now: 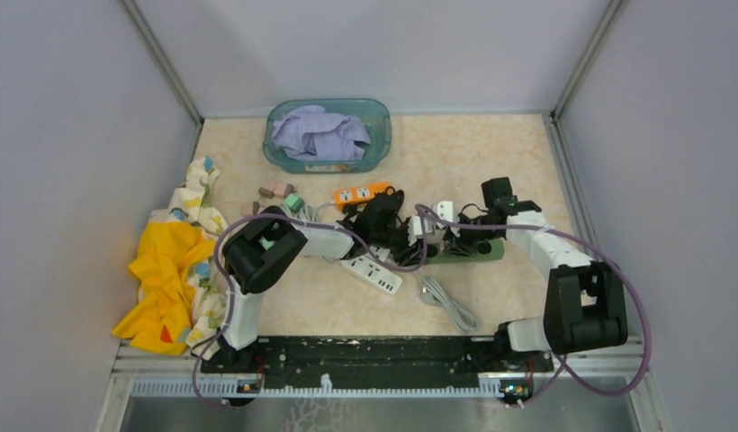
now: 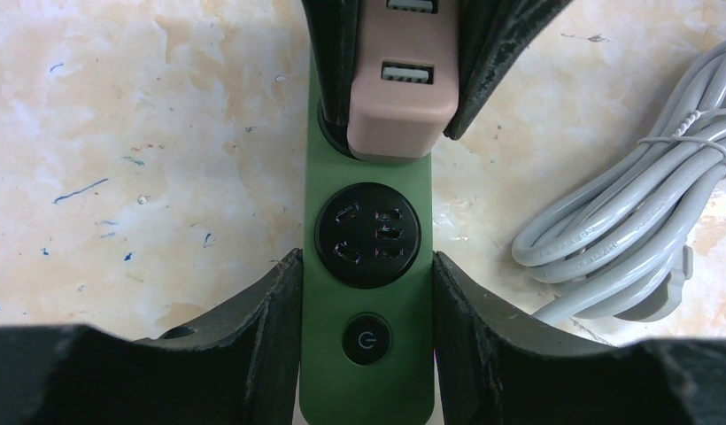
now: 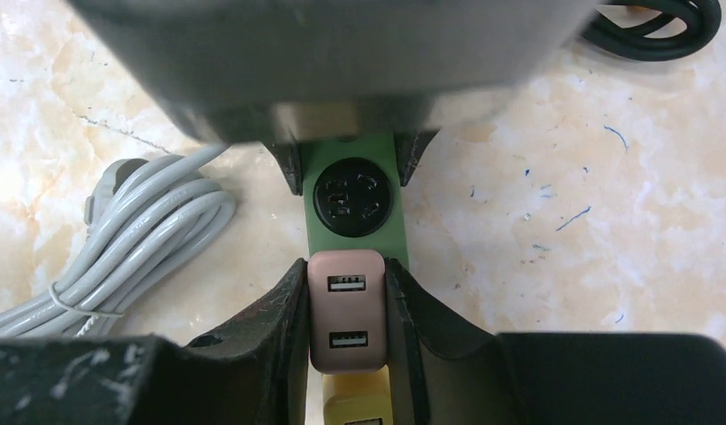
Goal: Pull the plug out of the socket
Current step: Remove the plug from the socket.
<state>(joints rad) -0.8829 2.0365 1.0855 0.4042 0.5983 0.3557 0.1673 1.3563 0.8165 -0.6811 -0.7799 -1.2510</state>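
The green power strip (image 2: 414, 212) is gripped across its width by the left claw (image 2: 364, 266) on the counter (image 2: 165, 133). The pink plug (image 3: 346, 310) pulled out of it is clamped by the right claw (image 3: 344, 274).

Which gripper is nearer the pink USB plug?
Right. The right gripper has its jaws shut on the pink plug; the left gripper grips the green strip farther along, beyond the empty socket.

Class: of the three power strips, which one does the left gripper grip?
The green power strip, not the white strip or orange strip: the left gripper clamps its body, and the right gripper is shut on the pink plug pulled out of it.
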